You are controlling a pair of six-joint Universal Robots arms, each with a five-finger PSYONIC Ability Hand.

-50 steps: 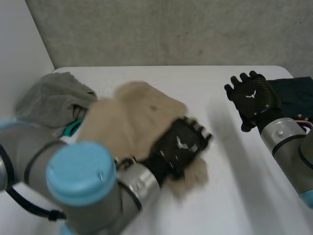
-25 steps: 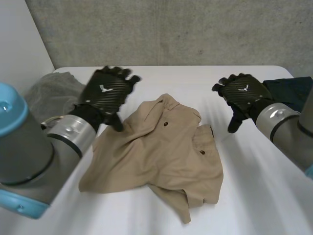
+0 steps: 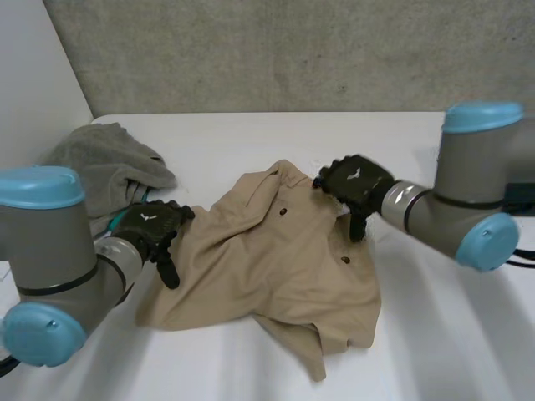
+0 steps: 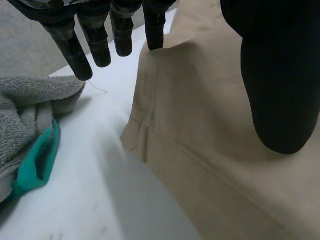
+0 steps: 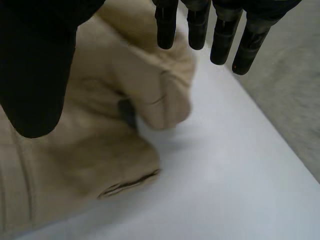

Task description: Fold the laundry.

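A tan garment with small dark buttons lies crumpled in the middle of the white table. My left hand hovers at the garment's left edge, fingers straight and spread. In the left wrist view its fingers hang above the tan cloth's edge and hold nothing. My right hand sits over the garment's far right part, by the collar. The right wrist view has its straight fingers above a bunched fold of the tan cloth, apart from it.
A grey towel is heaped at the table's far left, with a teal piece tucked beside it. A dark cloth lies at the right edge behind my right arm. Bare table lies along the front and the far side.
My left hand let go of the tan garment, lifted away, then came down to its left edge. My right hand moved left and down onto the garment's far right part.
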